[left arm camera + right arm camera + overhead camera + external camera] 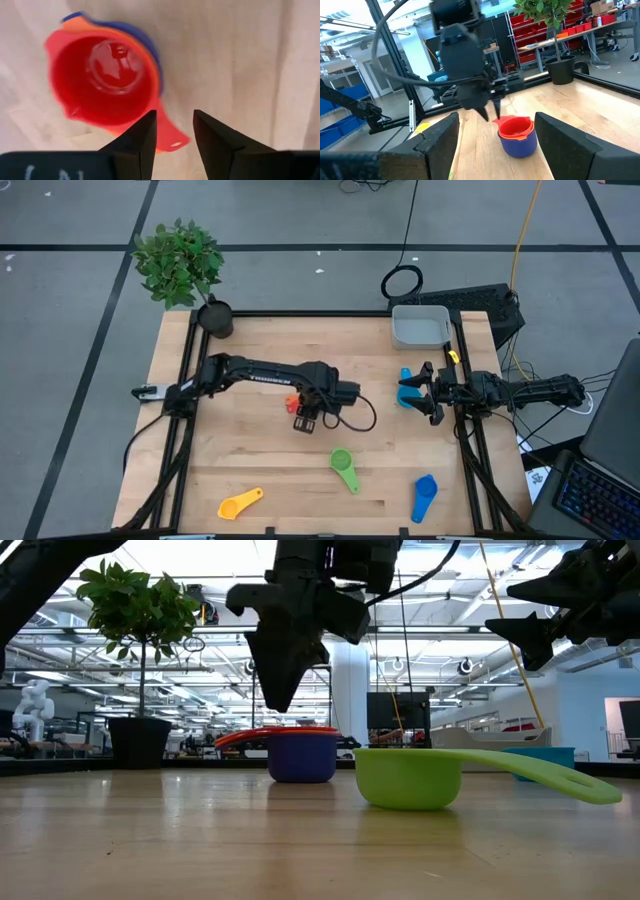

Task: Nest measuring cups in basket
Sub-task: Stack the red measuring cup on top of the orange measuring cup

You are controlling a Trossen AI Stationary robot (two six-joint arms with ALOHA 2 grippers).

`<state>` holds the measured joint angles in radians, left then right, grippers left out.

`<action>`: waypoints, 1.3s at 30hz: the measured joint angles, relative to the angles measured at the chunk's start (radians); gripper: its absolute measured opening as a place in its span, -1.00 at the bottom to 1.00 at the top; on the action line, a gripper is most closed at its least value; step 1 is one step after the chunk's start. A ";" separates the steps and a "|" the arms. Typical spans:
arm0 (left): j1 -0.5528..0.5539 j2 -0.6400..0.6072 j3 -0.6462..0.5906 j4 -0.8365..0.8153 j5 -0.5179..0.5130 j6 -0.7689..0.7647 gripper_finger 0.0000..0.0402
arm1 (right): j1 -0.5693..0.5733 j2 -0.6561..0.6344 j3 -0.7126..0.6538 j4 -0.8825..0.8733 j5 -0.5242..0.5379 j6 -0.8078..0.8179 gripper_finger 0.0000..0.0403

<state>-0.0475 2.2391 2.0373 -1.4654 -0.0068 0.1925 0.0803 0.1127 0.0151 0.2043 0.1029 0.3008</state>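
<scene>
Left gripper (303, 420) is hanging over the middle of the table (260, 470), directly above a nested stack of cups. The left wrist view is showing its two fingers (142, 140) parted by a narrow gap with nothing between them; the tips are sitting just above the flat handle of the red cup (102, 80), not touching it as far as can be told. The red cup is sitting inside an orange cup (516, 134), which is sitting inside a dark blue cup (302, 755).

Right gripper (432, 393) is waiting near the right edge, jaws standing wide apart and empty, just beside a light blue cup (406, 388).

The green cup (344, 467), the yellow cup (238, 503) and the medium blue cup (424, 496) are lying separately along the front of the table. The basket (420, 326) is standing at the far right corner, well apart from the stack.
</scene>
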 joint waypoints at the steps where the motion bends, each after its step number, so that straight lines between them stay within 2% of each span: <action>1: -0.010 0.000 0.000 0.000 0.005 -0.007 -0.35 | 0.000 0.000 0.000 0.000 0.000 0.000 0.25; 10: -0.092 0.000 0.000 0.004 0.010 -0.050 -0.35 | 0.000 0.000 0.000 0.000 0.000 -0.002 0.25; 14: -0.106 0.000 0.000 0.058 0.011 -0.063 -0.35 | 0.000 0.000 0.000 0.001 0.000 -0.001 0.25; 19: -0.094 -0.004 -0.018 0.086 0.010 -0.109 -0.35 | 0.000 0.000 0.000 0.001 0.000 0.001 0.25; 31: -0.013 -0.002 -0.259 0.098 0.006 -0.181 -0.35 | 0.000 0.000 0.000 0.001 0.000 0.001 0.25; 39: 0.017 -0.007 -0.271 0.010 0.004 -0.175 -0.35 | 0.000 0.000 0.000 0.001 0.000 -0.001 0.25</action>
<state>-0.0300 2.2322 1.7660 -1.4553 -0.0030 0.0170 0.0802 0.1127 0.0151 0.2050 0.1032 0.2996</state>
